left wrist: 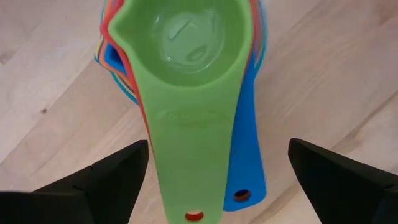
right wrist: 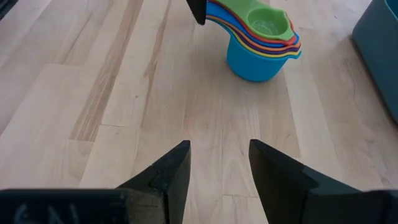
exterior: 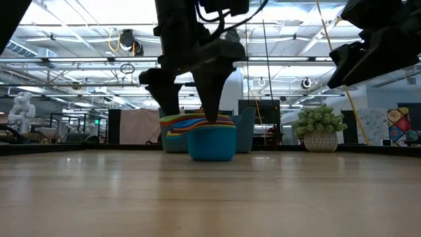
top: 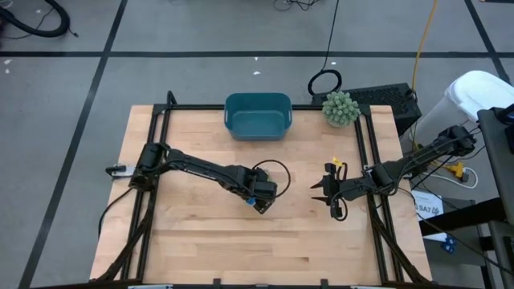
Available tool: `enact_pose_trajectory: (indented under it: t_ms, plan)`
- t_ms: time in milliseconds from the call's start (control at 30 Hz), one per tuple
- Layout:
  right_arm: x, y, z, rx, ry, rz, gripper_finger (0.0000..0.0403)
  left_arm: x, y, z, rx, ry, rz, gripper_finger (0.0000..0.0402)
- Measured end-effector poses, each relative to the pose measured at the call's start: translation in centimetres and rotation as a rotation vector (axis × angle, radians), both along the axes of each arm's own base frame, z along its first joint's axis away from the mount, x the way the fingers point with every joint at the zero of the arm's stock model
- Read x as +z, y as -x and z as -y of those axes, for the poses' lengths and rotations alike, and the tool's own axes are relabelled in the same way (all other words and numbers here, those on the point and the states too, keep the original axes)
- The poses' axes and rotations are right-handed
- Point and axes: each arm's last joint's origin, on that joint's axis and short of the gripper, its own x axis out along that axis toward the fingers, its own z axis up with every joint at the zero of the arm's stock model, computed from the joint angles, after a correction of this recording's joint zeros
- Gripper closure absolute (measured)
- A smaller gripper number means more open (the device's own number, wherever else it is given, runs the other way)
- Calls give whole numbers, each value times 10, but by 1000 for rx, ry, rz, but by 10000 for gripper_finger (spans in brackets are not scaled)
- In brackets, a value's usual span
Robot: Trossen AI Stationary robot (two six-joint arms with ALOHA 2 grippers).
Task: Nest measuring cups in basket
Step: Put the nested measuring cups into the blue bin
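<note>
Green cup tops the nested stack of measuring cups (top: pixel 261 201), which stands on the wooden table (top: pixel 201 241) in the high view, mostly hidden beneath the left gripper (top: pixel 263 195). Basket (top: pixel 257 115) sits at the far edge, well apart from the stack, nothing visible in it. Right gripper (top: pixel 320 189) waits near table centre-right; plant ball (top: pixel 340 107) beside the basket.

Low view: stack (exterior: pixel 210 138) rests on the table, large blue cup at the bottom, left fingers (exterior: pixel 214 85) coming down onto it from above.

Left wrist view: fingers (left wrist: pixel 112 180) spread wide, straddling the stacked handles (left wrist: pixel 193 155), not yet pinching.

Right wrist view: own jaws open with a narrow gap; stack (right wrist: pixel 258 43) ahead.

Risk: closing on the handles alone could fan the cups apart or tip the stack on lift, since they only sit loosely inside one another.
</note>
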Motion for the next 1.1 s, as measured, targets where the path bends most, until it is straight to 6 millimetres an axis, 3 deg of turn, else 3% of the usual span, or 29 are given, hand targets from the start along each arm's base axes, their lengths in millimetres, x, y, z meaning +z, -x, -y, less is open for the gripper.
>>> enact_pose_trajectory:
  t_ms: [267,867,1100]
  plan:
    - [0,0,0,0,-1,-1,245,-15,-4,-2,11,-4,-35,16]
    - [0,0,0,-8,-16,-4,245,-18,-4,-5,29,-19,-48,18]
    - [0,0,0,-16,-25,-6,245,-18,-4,-5,38,-25,-46,68]
